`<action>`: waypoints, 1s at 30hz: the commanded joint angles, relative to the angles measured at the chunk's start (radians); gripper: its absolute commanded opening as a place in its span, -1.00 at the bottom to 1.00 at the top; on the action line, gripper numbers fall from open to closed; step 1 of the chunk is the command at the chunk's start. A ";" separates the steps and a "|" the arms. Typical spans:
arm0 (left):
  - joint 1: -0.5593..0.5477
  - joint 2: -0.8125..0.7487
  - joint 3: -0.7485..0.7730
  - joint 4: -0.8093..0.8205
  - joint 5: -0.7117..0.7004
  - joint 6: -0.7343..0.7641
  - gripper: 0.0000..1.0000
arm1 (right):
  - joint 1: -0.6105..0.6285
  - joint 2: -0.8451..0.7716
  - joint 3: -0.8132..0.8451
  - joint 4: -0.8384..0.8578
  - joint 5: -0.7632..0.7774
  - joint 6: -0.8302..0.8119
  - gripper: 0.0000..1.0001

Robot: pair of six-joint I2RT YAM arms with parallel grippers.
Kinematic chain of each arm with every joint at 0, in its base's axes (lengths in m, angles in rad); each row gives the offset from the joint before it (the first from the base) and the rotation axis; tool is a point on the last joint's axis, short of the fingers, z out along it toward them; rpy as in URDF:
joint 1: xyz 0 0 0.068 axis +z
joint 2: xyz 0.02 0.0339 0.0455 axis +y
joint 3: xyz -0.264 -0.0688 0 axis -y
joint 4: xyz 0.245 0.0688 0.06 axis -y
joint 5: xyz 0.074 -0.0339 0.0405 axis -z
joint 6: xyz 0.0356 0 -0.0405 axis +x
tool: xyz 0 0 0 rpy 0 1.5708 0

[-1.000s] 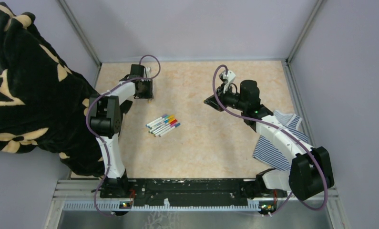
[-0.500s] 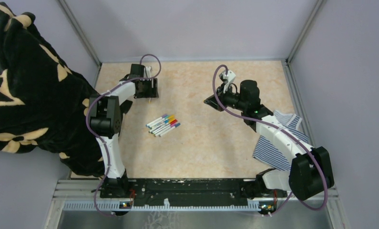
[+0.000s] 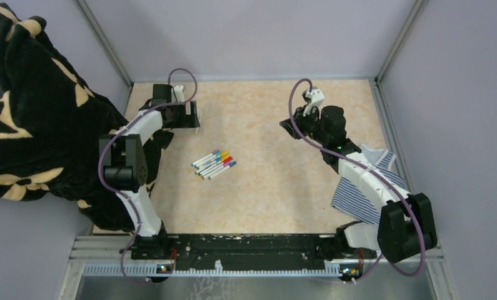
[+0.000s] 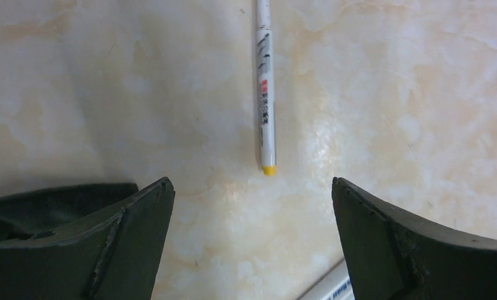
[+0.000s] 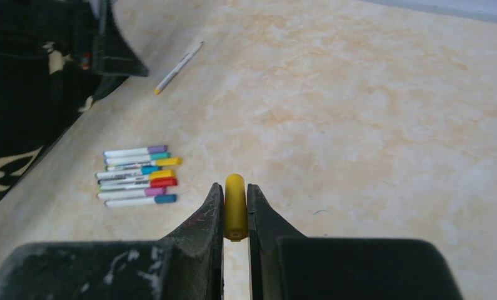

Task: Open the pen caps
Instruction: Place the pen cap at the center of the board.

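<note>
The yellow cap (image 5: 235, 209) is off its pen and pinched in the right claw (image 5: 235, 189), which is closed tight on it. The cap's long axis runs along the fingers, pointing forward out of the grip. It is held up well to the right of the row of capped pens (image 3: 214, 164). The open pen (image 4: 266, 94) it came from lies flat on the table (image 3: 264, 187), beyond the row on its far left side. In the left wrist view the barrel runs straight up and down, with the yellow tail end pointing back toward the left claw (image 4: 251, 187). That claw has just spread wide and holds nothing, so the pen has been let go. The right arm has meanwhile drawn back farther from the row. I judge one pen done; the pens in the row all have their caps on, and the yellow cap probably wants setting down next
</note>
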 commanded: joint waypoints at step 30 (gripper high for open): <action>0.100 -0.623 -0.554 -0.047 0.665 0.521 0.99 | -0.270 0.520 0.300 0.117 0.313 0.240 -1.00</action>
